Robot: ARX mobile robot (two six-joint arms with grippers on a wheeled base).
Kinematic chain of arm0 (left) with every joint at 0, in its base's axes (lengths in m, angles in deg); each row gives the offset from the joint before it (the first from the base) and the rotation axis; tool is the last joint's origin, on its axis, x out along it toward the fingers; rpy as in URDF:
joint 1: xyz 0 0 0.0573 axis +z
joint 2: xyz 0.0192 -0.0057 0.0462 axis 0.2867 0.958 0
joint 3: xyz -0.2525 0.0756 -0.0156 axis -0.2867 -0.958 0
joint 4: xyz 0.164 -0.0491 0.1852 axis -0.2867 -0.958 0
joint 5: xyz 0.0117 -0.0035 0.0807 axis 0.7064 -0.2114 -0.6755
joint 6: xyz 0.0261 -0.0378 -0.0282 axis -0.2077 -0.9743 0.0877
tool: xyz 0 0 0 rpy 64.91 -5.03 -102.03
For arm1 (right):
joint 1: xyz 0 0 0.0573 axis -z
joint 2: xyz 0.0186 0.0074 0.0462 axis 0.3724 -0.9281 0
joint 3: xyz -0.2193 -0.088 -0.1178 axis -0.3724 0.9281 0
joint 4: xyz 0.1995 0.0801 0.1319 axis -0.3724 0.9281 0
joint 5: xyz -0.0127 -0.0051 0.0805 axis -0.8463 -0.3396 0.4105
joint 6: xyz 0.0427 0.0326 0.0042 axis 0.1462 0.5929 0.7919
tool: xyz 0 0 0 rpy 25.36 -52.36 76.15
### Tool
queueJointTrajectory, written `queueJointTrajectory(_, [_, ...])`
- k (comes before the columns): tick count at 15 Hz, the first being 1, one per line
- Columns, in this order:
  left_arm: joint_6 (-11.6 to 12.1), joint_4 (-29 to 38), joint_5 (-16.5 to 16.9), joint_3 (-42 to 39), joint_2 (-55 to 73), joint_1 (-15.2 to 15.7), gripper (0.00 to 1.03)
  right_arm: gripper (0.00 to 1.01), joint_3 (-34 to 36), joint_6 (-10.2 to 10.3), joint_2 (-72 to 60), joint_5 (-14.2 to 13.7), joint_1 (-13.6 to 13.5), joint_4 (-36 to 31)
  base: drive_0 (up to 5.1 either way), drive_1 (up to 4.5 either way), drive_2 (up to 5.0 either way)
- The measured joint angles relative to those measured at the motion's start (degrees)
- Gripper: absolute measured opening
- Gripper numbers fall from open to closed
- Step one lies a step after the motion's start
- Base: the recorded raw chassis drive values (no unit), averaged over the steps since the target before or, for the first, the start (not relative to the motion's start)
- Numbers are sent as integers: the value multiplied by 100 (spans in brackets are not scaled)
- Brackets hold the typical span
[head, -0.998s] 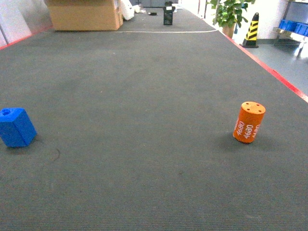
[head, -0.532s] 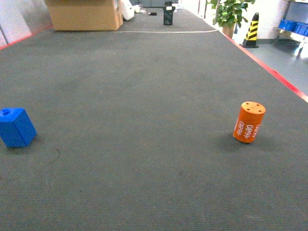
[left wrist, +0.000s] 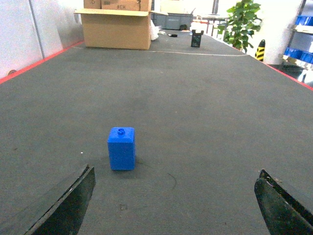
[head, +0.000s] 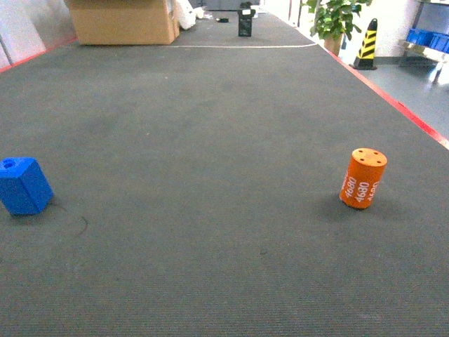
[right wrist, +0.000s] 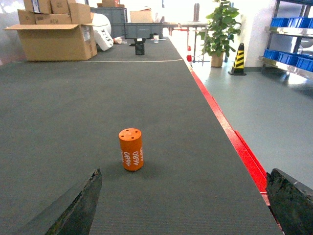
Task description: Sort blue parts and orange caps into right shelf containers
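Matt ribbed carpet (head: 210, 140); smooth plastic blue part (head: 24, 185) (slightly glossy).

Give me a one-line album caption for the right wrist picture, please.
Open right hand faces an upright orange cap on dark carpet, blue crates shelved far right.

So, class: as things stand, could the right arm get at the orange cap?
Probably yes. The orange cap stands upright and alone on the dark mat, straight ahead of the right claw, whose fingers are spread wide. Nothing lies between them; the arm must still advance.

Blue part (head: 24, 185), orange cap (head: 363, 177)
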Motion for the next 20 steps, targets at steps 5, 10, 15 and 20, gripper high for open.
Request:
queueJointTrajectory(5, [0, -2, 0, 0, 0, 0, 98, 98, -166, -407, -1947, 203, -273, -715, 0, 0, 0])
queueJointTrajectory(10, [0, -2, 2, 0, 0, 0, 98, 98, -387, -431, -4642, 201, -223, -2876, 0, 0, 0])
queueJointTrajectory(15, [0, 0, 0, 0, 0, 0, 98, 98, -2426, -398, -8548, 542, -273, -4301, 0, 0, 0])
queueJointTrajectory(20, [0, -2, 2, 0, 0, 0, 98, 98, -5893, -46, -11335, 76, -977, -2691, 0, 0, 0])
